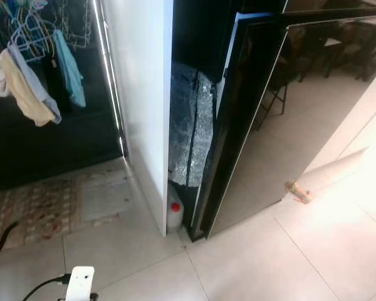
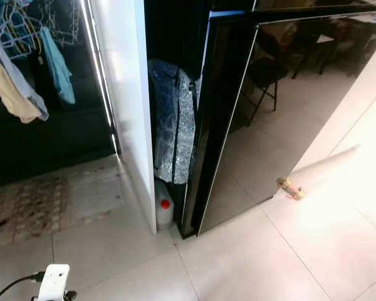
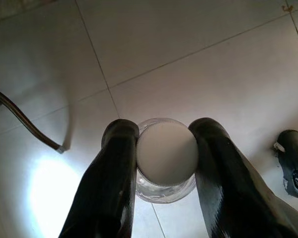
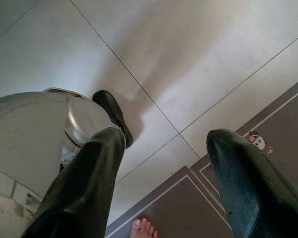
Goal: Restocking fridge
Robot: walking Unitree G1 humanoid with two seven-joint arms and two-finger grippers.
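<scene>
Pale glossy tiles are making up the floor (image 1: 257,263), with thin grout lines crossing it. A patterned rug (image 1: 47,207) is lying on the tiles at the robot's left, in front of a dark doorway. A white jug with a red cap (image 1: 174,214) is standing on the floor in the narrow gap between the white wall panel (image 1: 144,106) and the black fridge (image 1: 250,113). A small tan object (image 1: 298,190) is lying on the tiles beside the fridge's glossy black face. A grey mat (image 4: 268,144) is lying on the floor in the right wrist view, with a person's bare toes (image 4: 142,229) resting at its edge.
</scene>
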